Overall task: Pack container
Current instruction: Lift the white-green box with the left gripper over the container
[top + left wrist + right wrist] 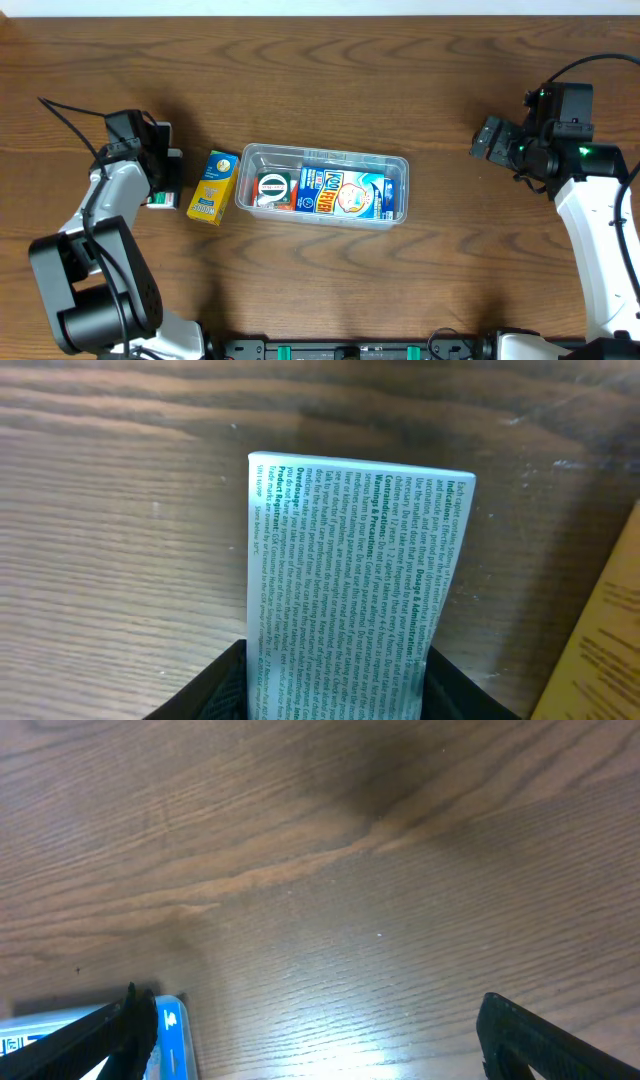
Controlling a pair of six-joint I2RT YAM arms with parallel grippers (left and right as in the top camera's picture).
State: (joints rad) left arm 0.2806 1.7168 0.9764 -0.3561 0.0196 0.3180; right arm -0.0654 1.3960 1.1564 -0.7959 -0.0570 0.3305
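The clear rectangular container (400, 170) sits at the table's middle and holds a blue-and-white box (343, 193) and a smaller green-and-red box (273, 188). A yellow box (213, 187) lies on the table just left of it. My left gripper (163, 178) is at the far left, shut on a white-and-green medicine box (355, 575) with green print, which stands in the middle of the left wrist view. My right gripper (315, 1030) is open and empty over bare wood at the right, well clear of the container.
The yellow box's edge shows at the right of the left wrist view (605, 630). The container's end with the blue box shows at the lower left of the right wrist view (165, 1035). Black cables run from both arms.
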